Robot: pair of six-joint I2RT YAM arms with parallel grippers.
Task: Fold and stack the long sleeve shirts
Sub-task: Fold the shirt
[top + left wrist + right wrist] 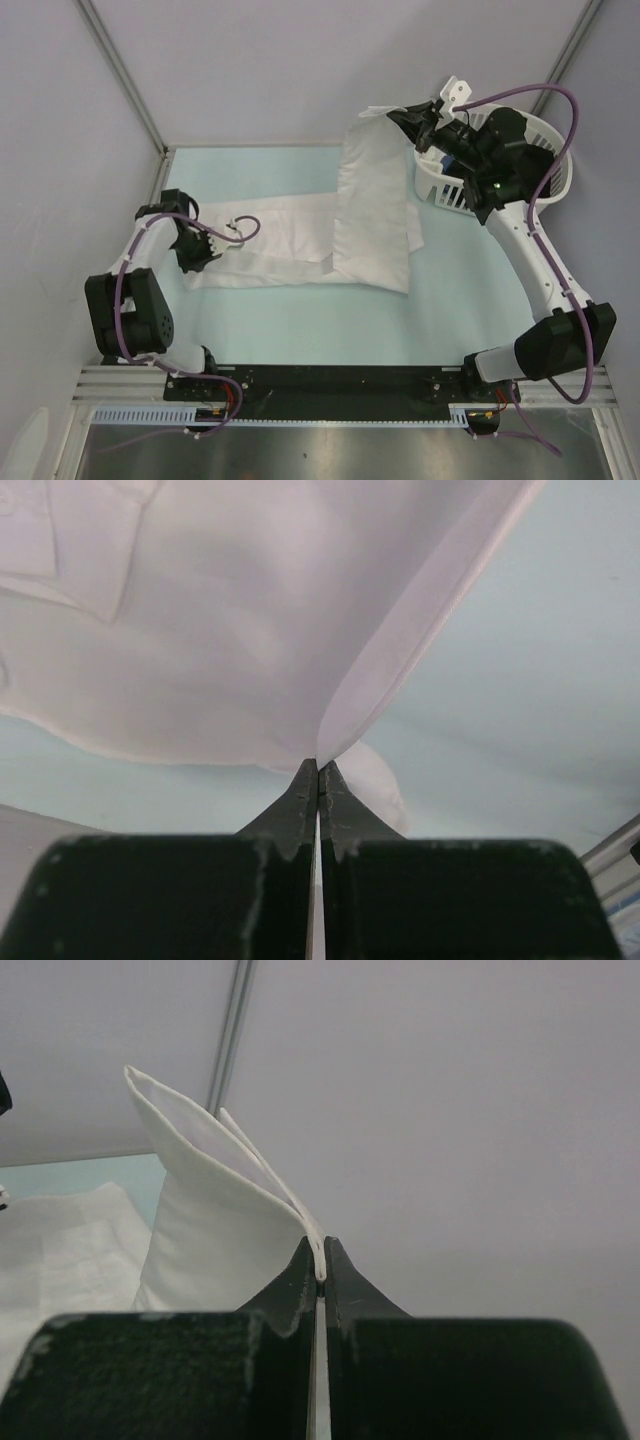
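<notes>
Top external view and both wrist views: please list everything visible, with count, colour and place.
long sleeve shirt: one seen, white, spread across the middle of the table, its far end lifted toward the back right
basket: one, white slatted plastic, far right
table: one, pale green top
cables: purple, along both arms
left gripper: black, shut on the shirt's left part, low at the table
right gripper: black, shut on a raised shirt edge beside the basket
</notes>
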